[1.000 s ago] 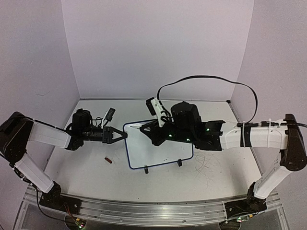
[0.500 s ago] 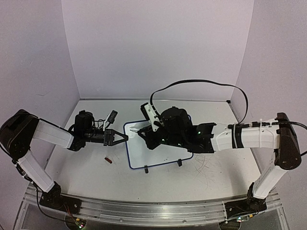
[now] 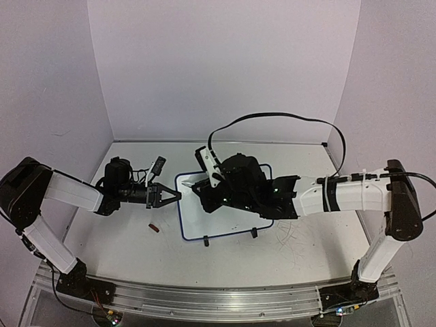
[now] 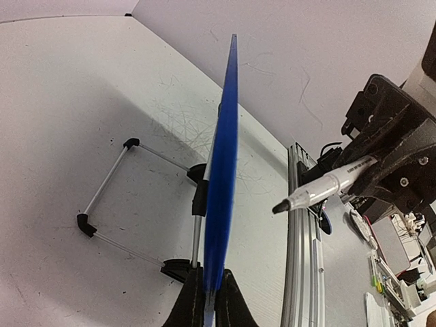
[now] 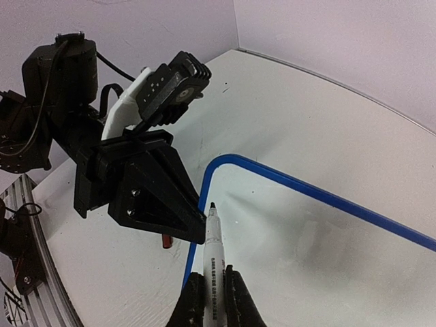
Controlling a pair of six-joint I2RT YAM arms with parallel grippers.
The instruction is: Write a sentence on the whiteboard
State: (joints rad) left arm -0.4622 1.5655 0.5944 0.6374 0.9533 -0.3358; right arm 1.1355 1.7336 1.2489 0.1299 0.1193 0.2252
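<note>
My left pincer (image 4: 208,301) pinches the thin blue rim of the round-cornered whiteboard (image 3: 221,221) on the scuffed surface (image 3: 129,255); my right pincer (image 5: 210,300) grips a slim white marker (image 5: 213,255), its tip near that rim.

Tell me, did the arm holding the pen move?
Yes. The right gripper, shut on the pen, slid left across the whiteboard, ending closer to its left rim than a second ago.

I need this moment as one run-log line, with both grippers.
left gripper: shut on whiteboard rim | right gripper: shut on marker | tip: near board's far left corner, not touching | writing: none seen
</note>
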